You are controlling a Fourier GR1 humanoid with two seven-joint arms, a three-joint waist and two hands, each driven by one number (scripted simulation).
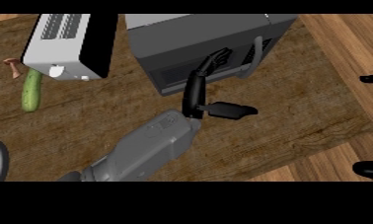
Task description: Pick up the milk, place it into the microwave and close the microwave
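Note:
The dark grey microwave (197, 40) stands at the back middle of the wooden counter (291, 114). Its front face is turned toward me, with a pale curved handle (252, 59) at its right side. My left hand (194, 94) reaches up from the lower left. Its straight fingers (211, 62) lie against the microwave's front just left of the handle, and the thumb (232, 111) sticks out to the right. The hand is open and holds nothing. No milk shows anywhere. I cannot tell whether any of my right hand is in view.
A white appliance (62, 45) with vent slots and a black side stands at the back left. Beside it lie a green cucumber (30, 92) and a small brown mushroom (12, 67). Small black shapes (364, 168) cut the right edge; I cannot tell what they are.

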